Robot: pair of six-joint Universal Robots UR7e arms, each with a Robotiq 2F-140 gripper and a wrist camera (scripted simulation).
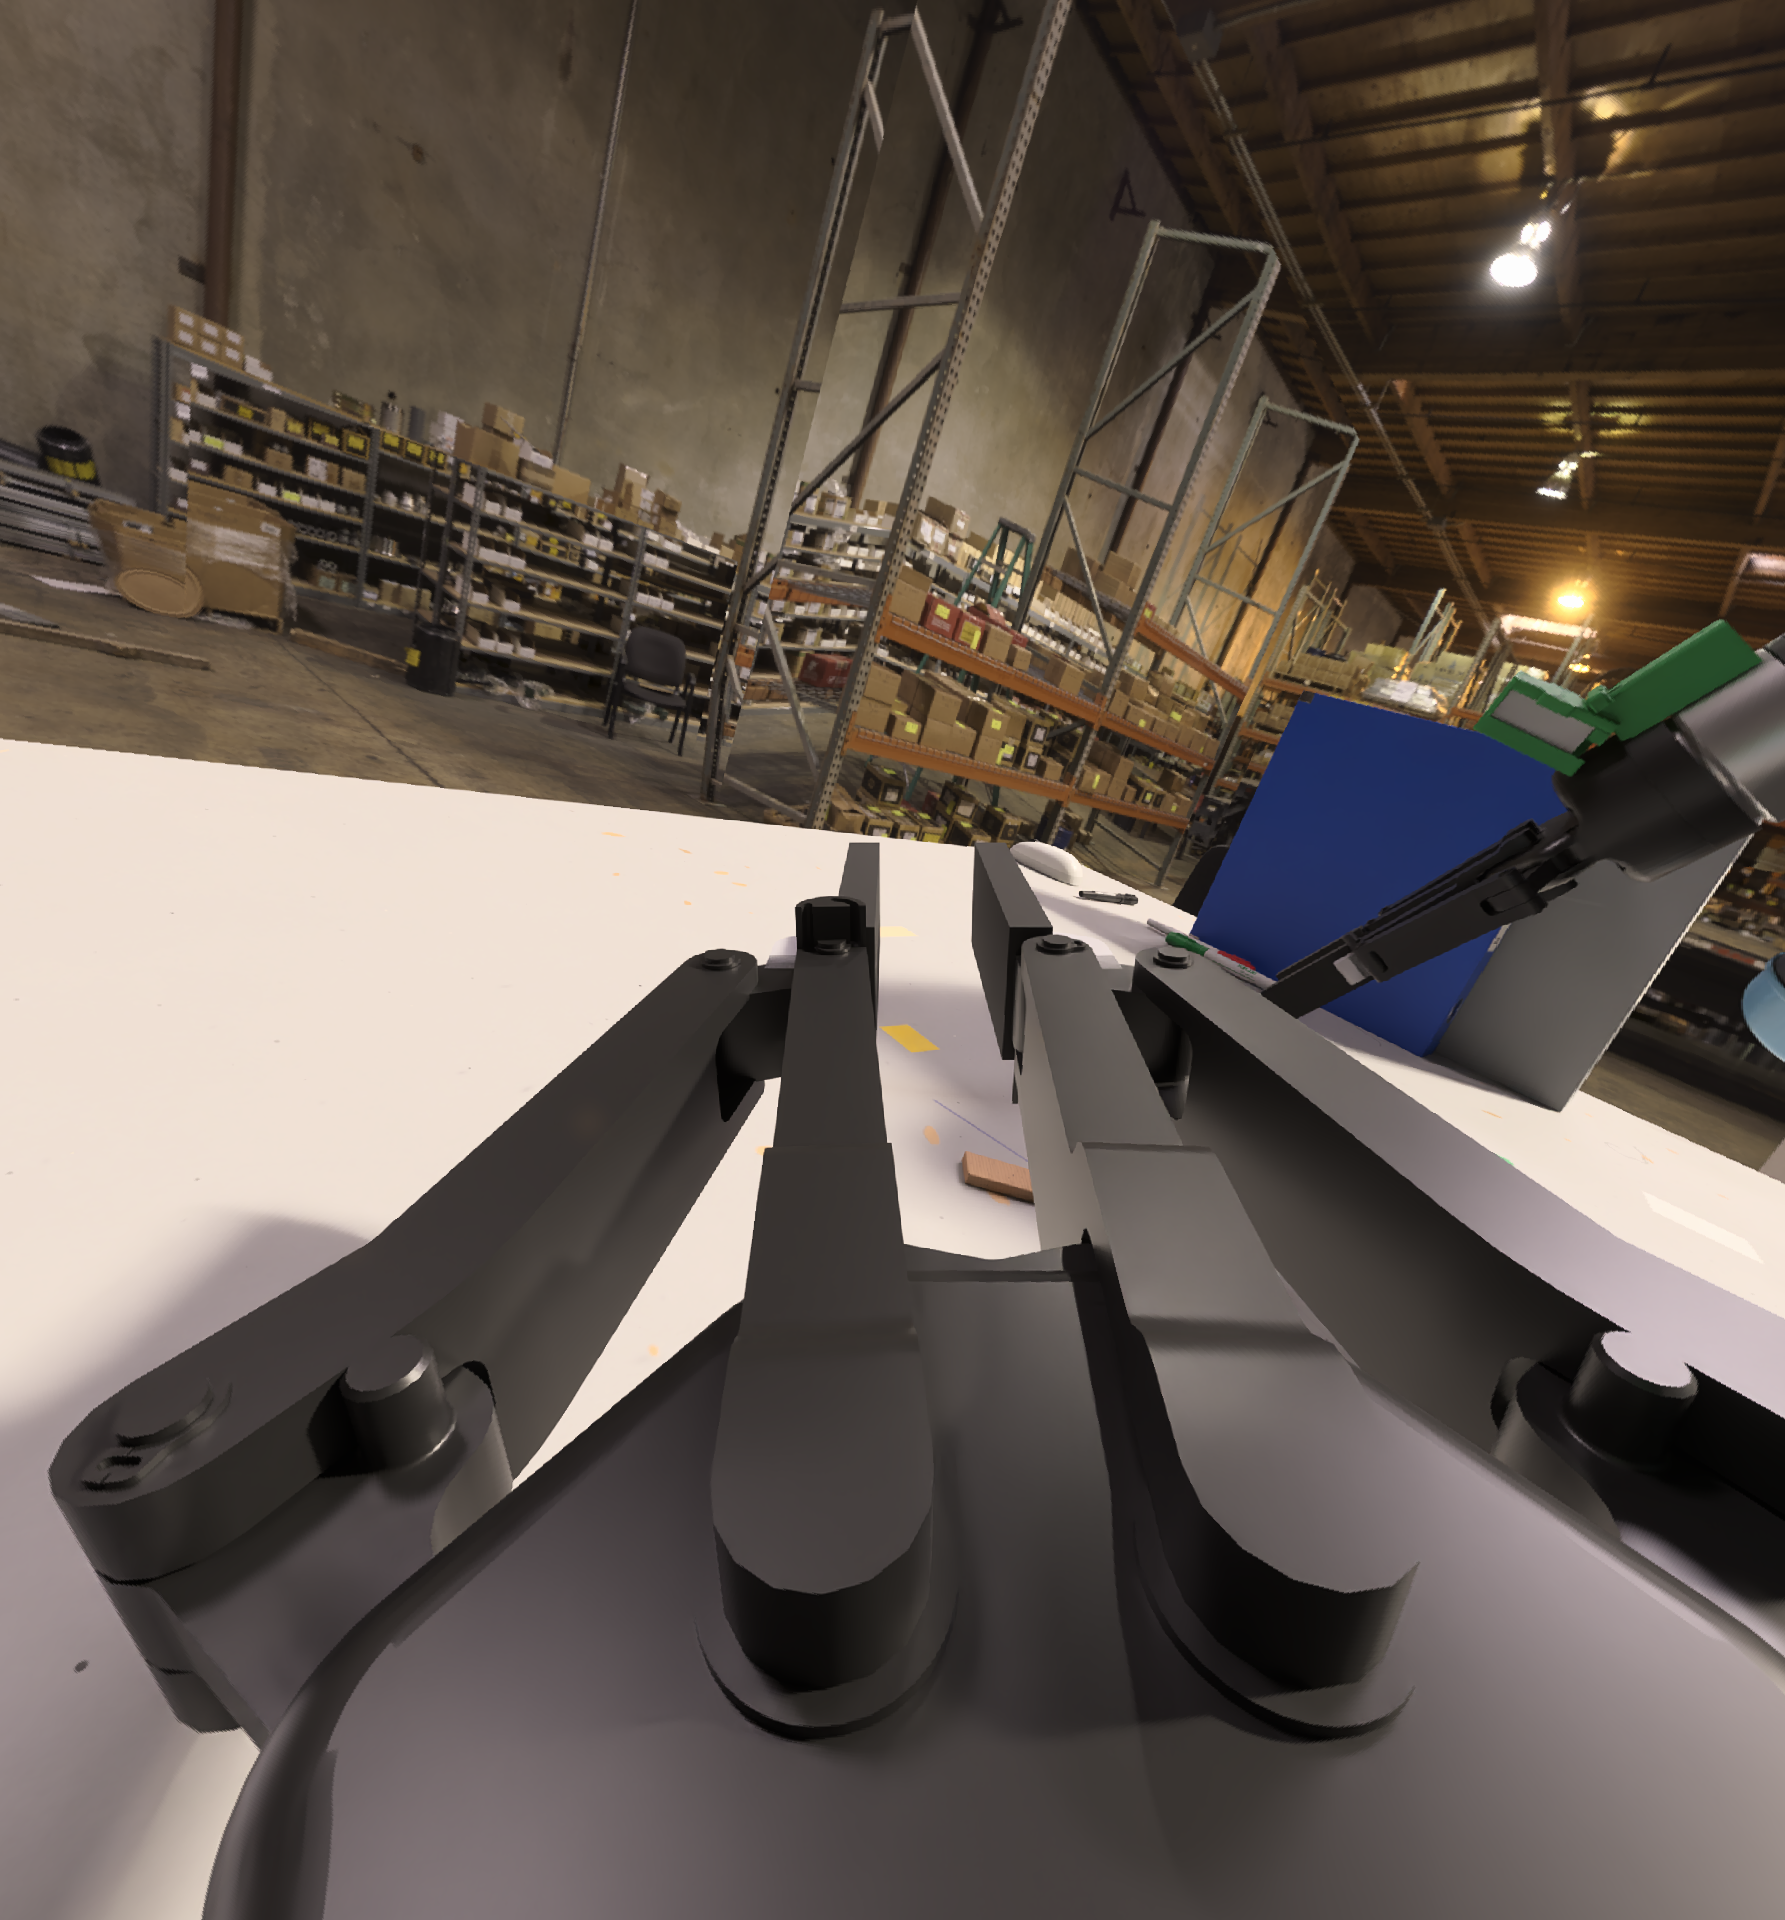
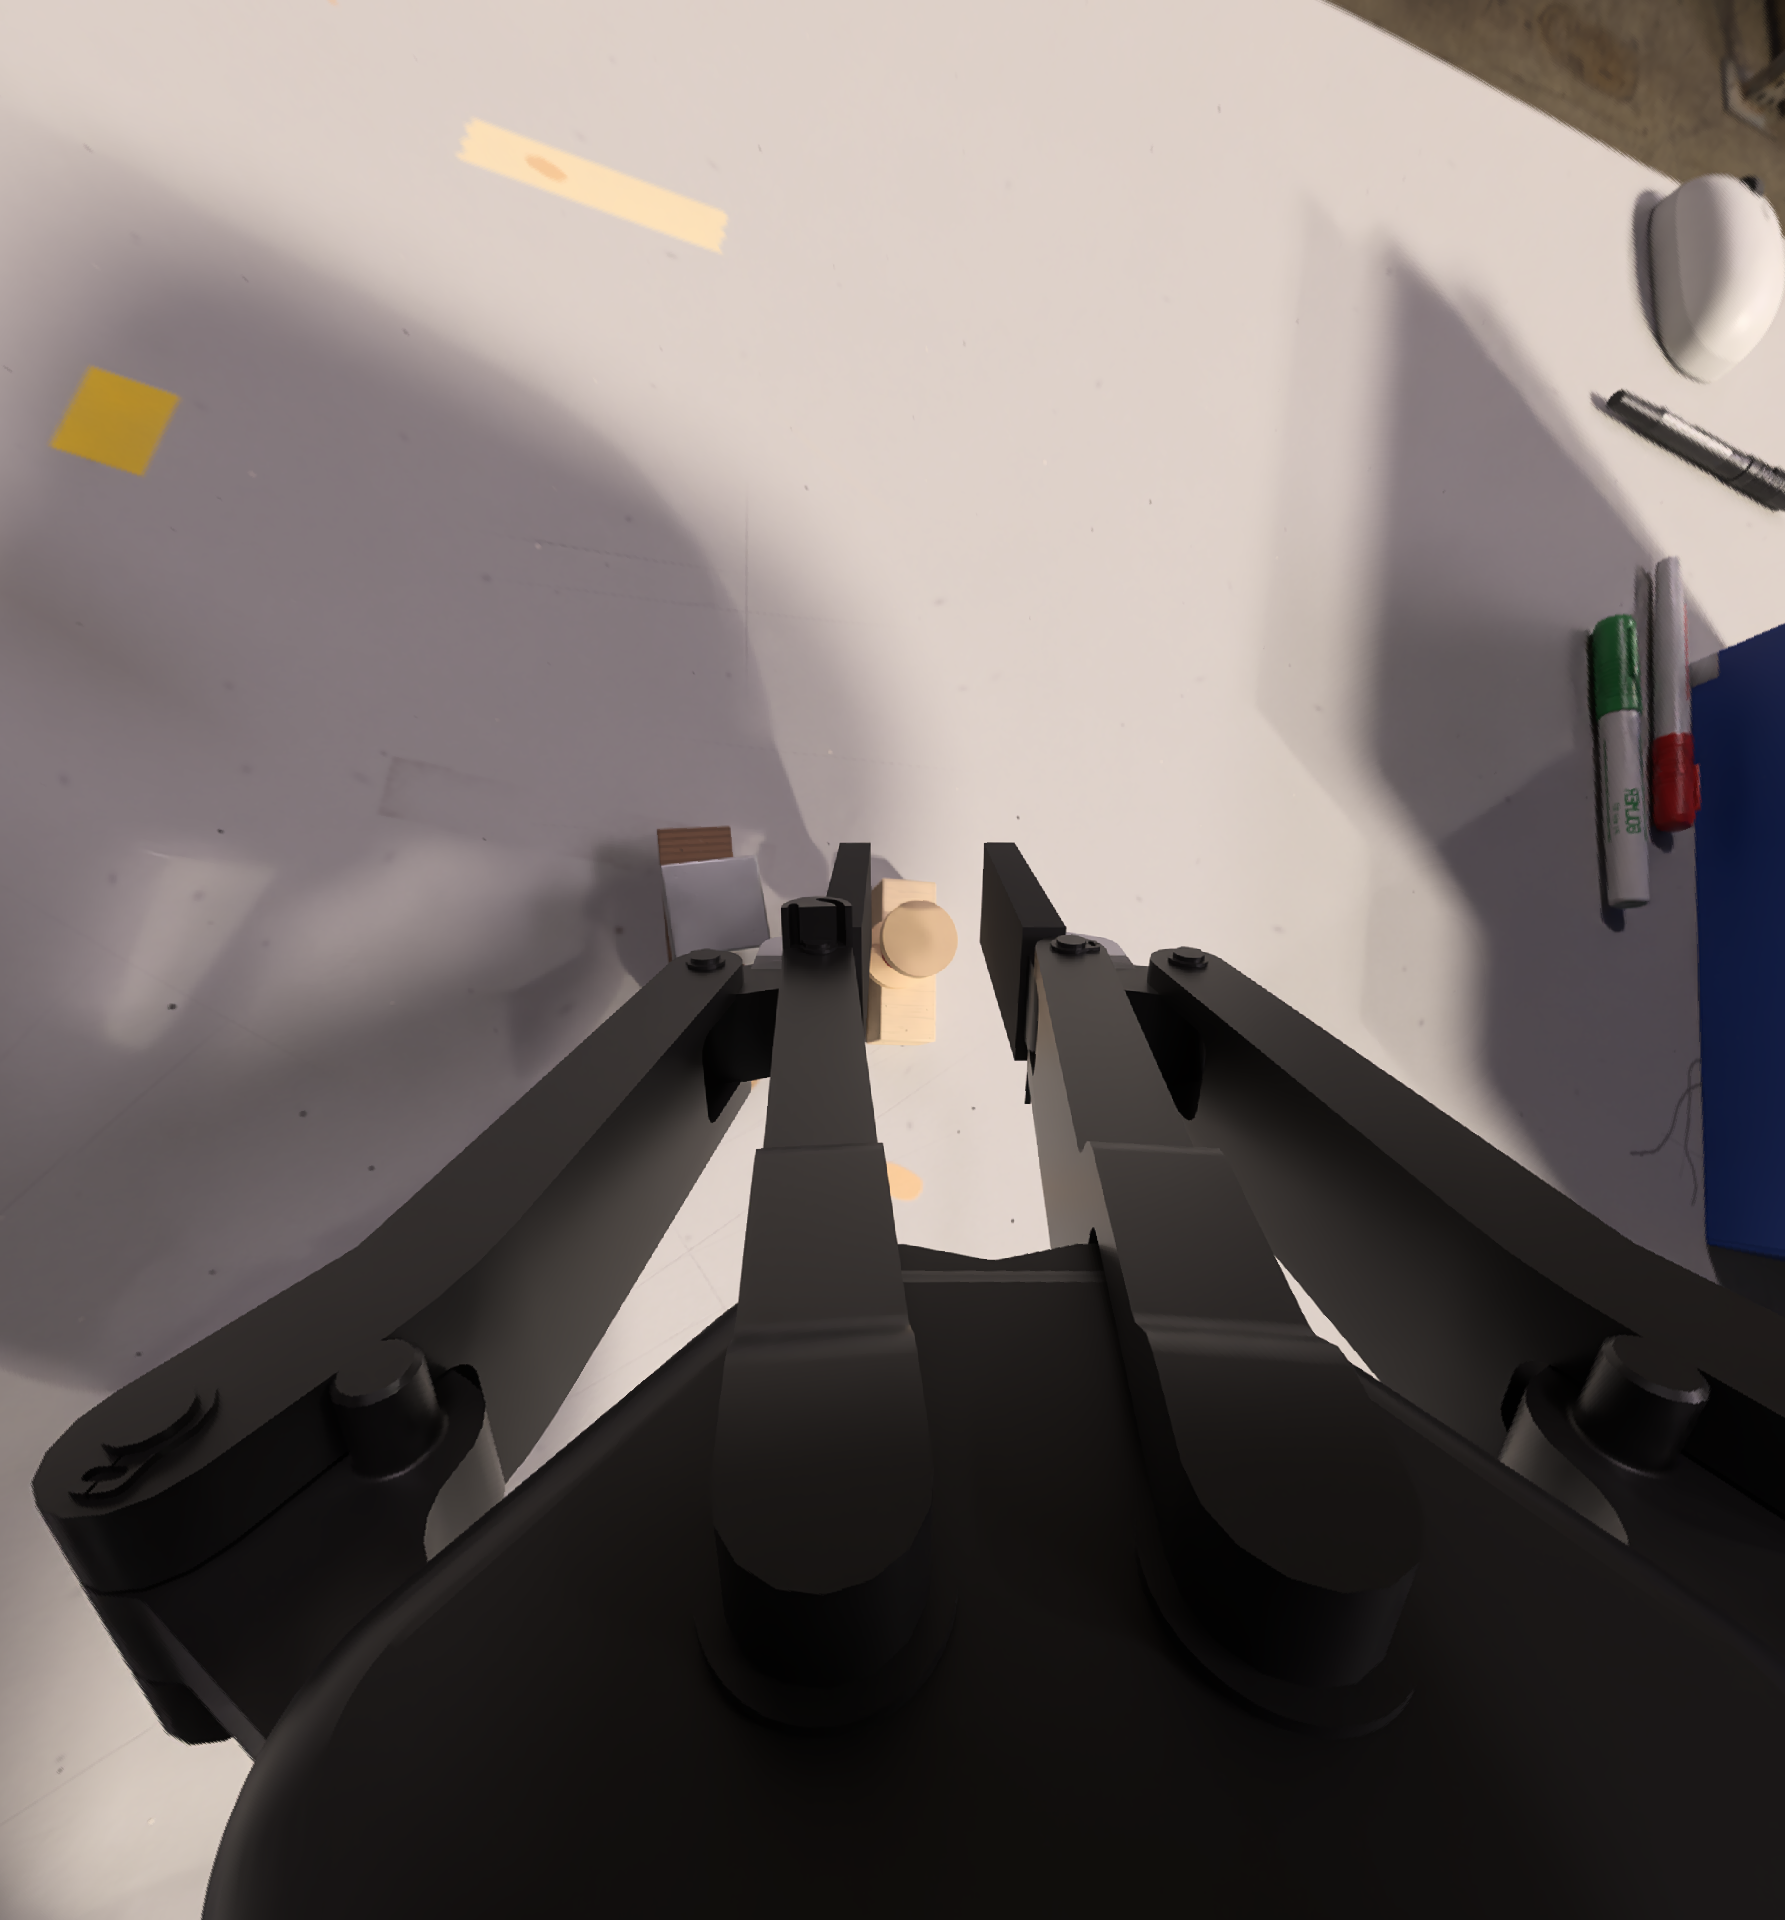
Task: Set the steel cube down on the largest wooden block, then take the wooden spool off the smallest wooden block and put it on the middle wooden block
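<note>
Your right gripper (image 2: 924, 904) hangs at frame centre, jaws parted and empty, above the wooden spool (image 2: 915, 938) standing on a pale wooden block (image 2: 903, 1013). Just left, the steel cube (image 2: 713, 898) sits on a darker block (image 2: 694, 844). Your left gripper (image 1: 924, 904) is likewise parted, holding nothing.

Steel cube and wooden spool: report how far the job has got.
Done, apparently: the steel cube sits on a dark wooden block. In hand: the right gripper is open above the wooden spool, which stands on a pale wooden block; nothing is gripped. Left: grasping the spool and moving it to another block, perhaps the one by the open left gripper: a reddish block.
</note>
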